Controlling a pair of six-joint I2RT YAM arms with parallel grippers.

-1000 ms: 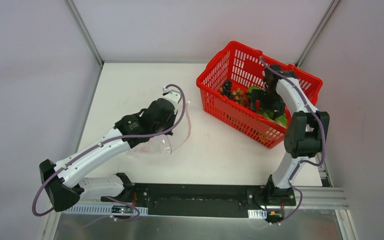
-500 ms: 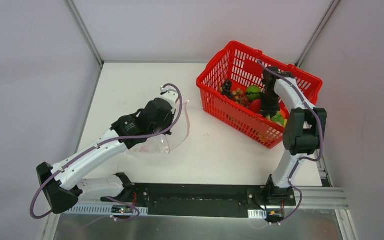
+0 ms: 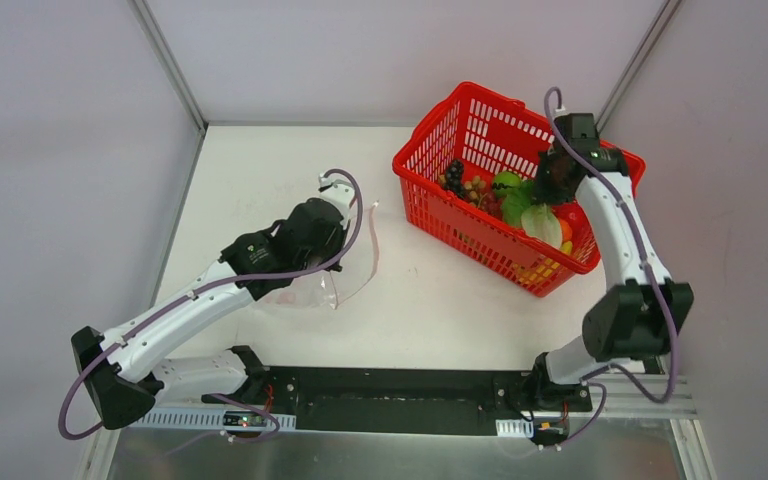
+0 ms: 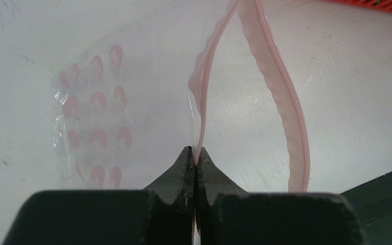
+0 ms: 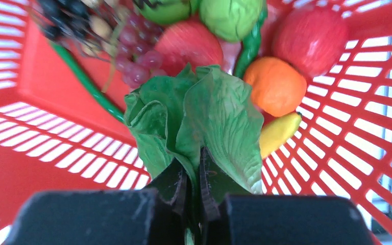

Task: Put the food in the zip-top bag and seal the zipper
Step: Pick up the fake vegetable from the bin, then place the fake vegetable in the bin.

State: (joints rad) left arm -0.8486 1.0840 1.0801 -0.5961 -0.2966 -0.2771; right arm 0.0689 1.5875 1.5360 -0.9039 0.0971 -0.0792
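**Left gripper.** The left gripper (image 4: pixel 194 153) has its fingers pressed together on one lip of the zipper (image 4: pixel 203 87), a thin pink strip. The strip rises straight out from the fingertips. The other lip of the zipper bows away to the right of the fingers, so the mouth of the bag (image 4: pixel 94 117) stands open. The clear body of the bag, printed with pink marks, lies beyond and to the left of the fingers on the white table (image 3: pixel 260 170).

**Right gripper.** The right gripper (image 5: pixel 193 162) is inside the red basket (image 5: pixel 41 132). Its fingers are drawn narrow and clamp the base of a green lettuce (image 5: pixel 204 112). The leaves fan out directly ahead of the fingertips.

**Other food, seen from the right wrist.**
- An orange fruit (image 5: pixel 274 86) sits ahead of the fingers and to their right.
- A yellow piece (image 5: pixel 278 133) lies just below the orange fruit, against the basket wall.
- A red apple (image 5: pixel 310 38) is farther out on the same side.
- A red fruit (image 5: pixel 191 46) and a green round fruit (image 5: pixel 232 18) lie straight ahead, past the lettuce.
- Purple grapes (image 5: pixel 138 61) lie ahead and to the left.

Whether the lettuce's far edge touches the fruit behind it cannot be told.

**Overhead view.** The basket stands well apart from the bag, at the far right of the table.
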